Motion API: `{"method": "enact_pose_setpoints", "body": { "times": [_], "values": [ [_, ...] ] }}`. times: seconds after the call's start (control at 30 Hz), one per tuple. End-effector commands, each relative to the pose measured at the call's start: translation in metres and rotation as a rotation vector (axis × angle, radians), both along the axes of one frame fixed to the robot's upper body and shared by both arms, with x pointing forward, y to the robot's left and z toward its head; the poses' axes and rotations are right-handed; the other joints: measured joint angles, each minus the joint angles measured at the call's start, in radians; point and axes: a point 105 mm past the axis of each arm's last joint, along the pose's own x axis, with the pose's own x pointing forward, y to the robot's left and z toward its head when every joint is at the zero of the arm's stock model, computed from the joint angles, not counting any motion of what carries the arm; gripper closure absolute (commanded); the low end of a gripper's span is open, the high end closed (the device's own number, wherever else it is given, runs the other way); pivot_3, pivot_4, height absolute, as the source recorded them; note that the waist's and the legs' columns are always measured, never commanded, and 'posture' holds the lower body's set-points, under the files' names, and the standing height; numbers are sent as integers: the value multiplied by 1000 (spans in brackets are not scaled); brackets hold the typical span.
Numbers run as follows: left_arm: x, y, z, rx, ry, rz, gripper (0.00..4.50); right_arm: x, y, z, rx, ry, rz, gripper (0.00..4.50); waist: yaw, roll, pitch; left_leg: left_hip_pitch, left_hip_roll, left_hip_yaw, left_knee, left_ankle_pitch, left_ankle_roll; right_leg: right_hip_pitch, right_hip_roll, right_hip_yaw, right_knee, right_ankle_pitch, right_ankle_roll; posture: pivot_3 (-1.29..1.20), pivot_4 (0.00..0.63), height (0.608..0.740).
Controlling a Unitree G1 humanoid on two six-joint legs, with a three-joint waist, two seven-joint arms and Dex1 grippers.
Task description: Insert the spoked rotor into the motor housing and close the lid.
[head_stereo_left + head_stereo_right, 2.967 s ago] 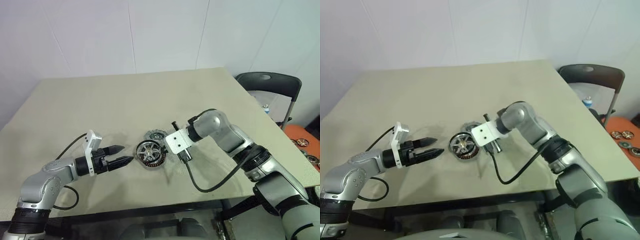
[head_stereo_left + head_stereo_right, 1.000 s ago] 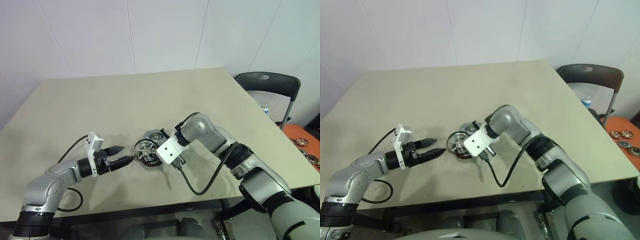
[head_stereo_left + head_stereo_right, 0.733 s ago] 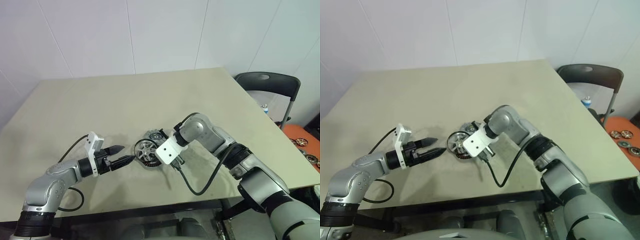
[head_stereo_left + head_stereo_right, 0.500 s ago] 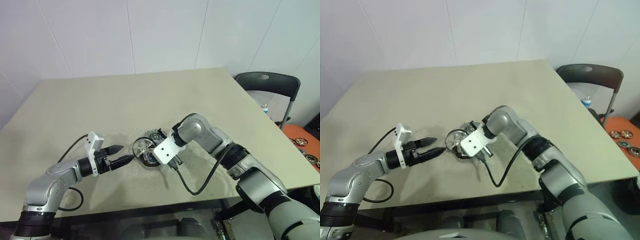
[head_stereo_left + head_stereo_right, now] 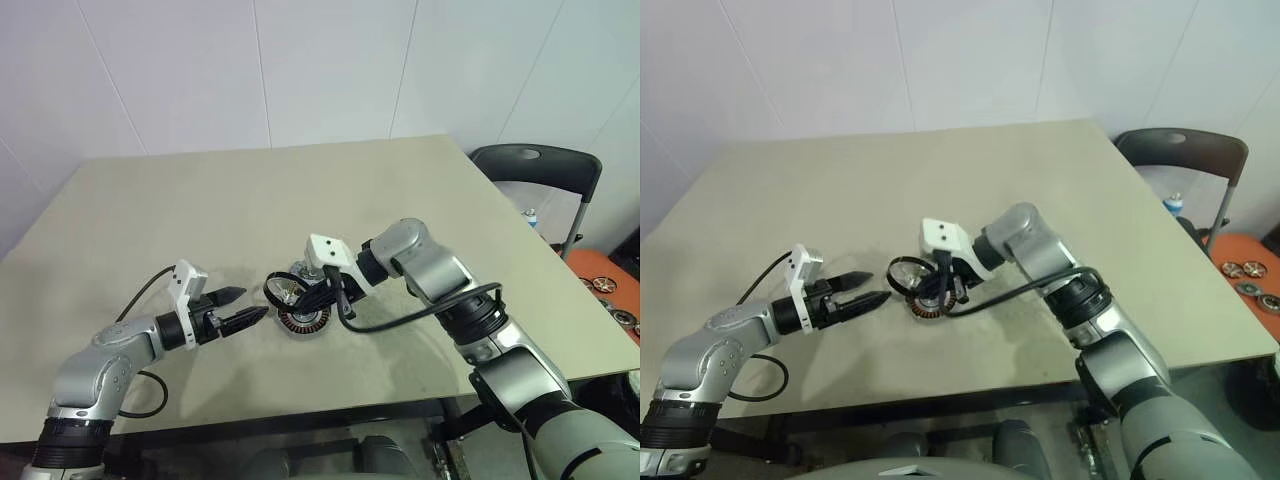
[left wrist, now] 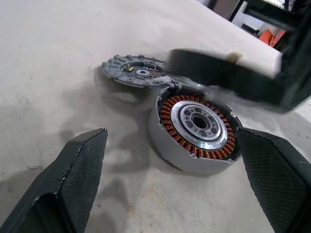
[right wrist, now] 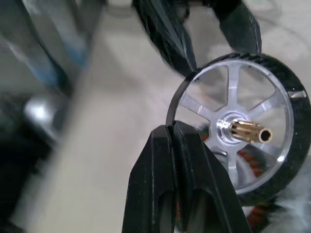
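My right gripper [image 7: 171,132] is shut on the rim of the spoked rotor [image 7: 243,128], a dark ring with silvery spokes and a brass pinion at its hub. The rotor [image 5: 283,291] hangs tilted on edge just above the left side of the motor housing [image 5: 304,321]. The housing [image 6: 197,126] lies flat on the table, its copper windings and silver centre uncovered. The lid [image 6: 133,70], a grey slotted disc, lies flat just behind it. My left gripper [image 5: 251,305] stands open, level, a little to the left of the housing, holding nothing.
The right arm's black cable [image 5: 400,318] loops over the table [image 5: 200,210] beside the housing. A dark chair [image 5: 540,165] stands past the table's right corner. An orange surface with small round parts [image 5: 610,290] lies to the far right.
My right wrist has rolled and risen, lifting the rotor off the housing and tipping it on edge; the windings now lie bare. The left arm has stayed put.
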Motion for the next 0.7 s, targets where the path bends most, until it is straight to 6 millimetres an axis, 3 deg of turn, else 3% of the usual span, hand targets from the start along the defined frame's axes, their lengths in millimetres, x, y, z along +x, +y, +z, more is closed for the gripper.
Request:
{"method": "enact_pose_setpoints", "body": {
  "times": [0.03,0.2,0.33,0.57,0.7],
  "values": [
    [7,3,13,16,-55,-4,1,-9,2,50,137,294,-46,4354,0,0,0,0,0,0,0,0,0,0,0,0,0,0,0,0,0,740],
    [7,3,14,18,-55,-7,1,9,0,68,288,664,-223,4354,-2,0,0,0,0,0,-1,0,0,0,0,-1,0,0,0,0,0,740],
    [5,4,14,21,-55,-5,1,23,1,58,404,881,-335,4354,-2,0,0,-1,0,0,-1,0,0,-1,0,0,0,0,-1,0,0,740],
    [0,10,13,32,-43,9,1,35,-7,34,616,1046,-494,4354,-6,0,0,-2,0,0,-2,0,0,-2,-1,0,0,1,0,0,0,740],
    [0,11,14,39,-42,7,1,31,-9,20,652,1078,-559,4354,-6,0,0,-1,0,0,-2,0,0,-2,-1,0,0,1,0,0,0,740]
  ]
}}
